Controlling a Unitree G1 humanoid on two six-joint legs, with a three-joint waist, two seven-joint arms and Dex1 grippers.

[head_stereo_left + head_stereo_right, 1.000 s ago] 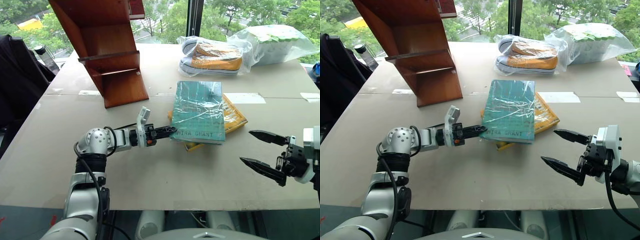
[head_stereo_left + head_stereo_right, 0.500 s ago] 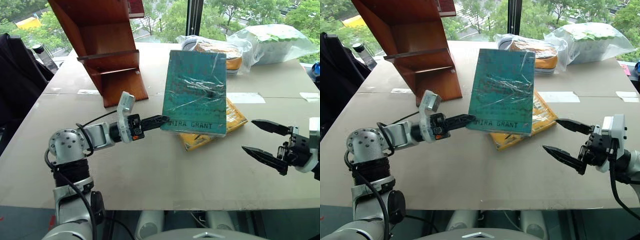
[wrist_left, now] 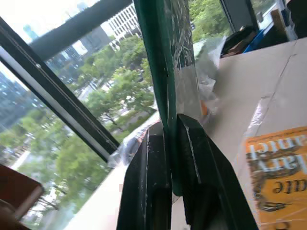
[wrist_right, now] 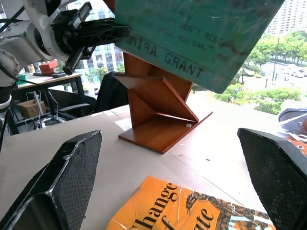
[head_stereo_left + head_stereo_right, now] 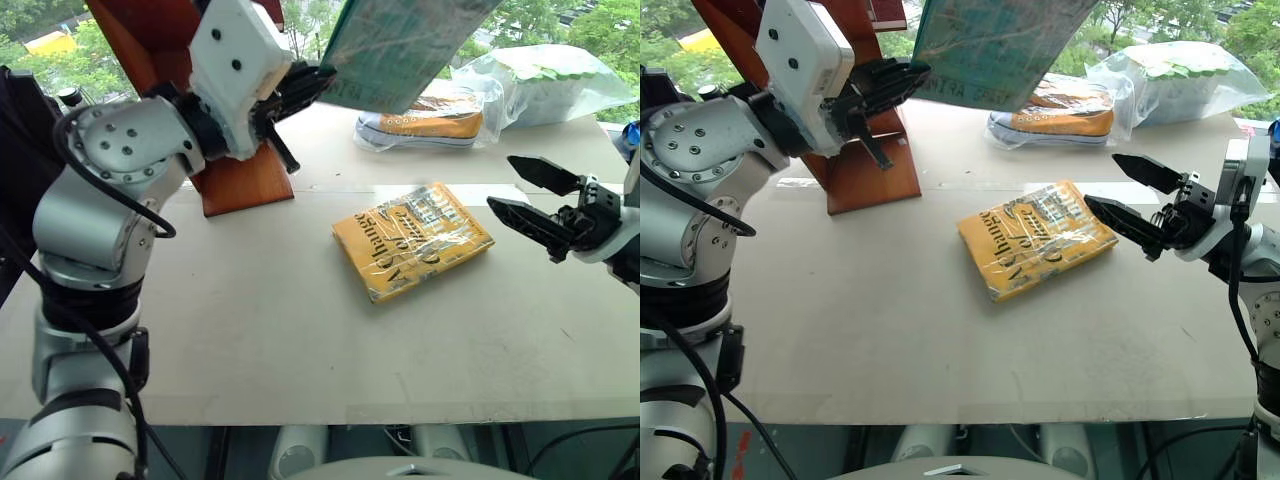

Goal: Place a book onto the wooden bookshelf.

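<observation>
Head views: left claw (image 5: 300,85) clamps the teal book (image 5: 400,45) by its edge, raised above the counter (image 5: 250,330) beside the wooden bookshelf (image 5: 235,180); right claw (image 5: 535,195) gapes wide near the yellow book (image 5: 412,238). Left wrist view: fingers (image 3: 196,167) pinch the wrapped cover. Right wrist view: "MIRA GRANT" lettering overhead.

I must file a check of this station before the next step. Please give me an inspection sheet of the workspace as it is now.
Surface: tan table, bare in front.
Job's things: teal book in the air, clamped at one edge; wooden bookshelf standing at the table's far left.
Clutter: yellow-orange wrapped book lying flat; bagged sneakers; plastic bag.
Grippers: left gripper shut on the teal book; right gripper open, holding nothing.
Cables: black cable on the left arm.
Surroundings: windows, trees outside.
</observation>
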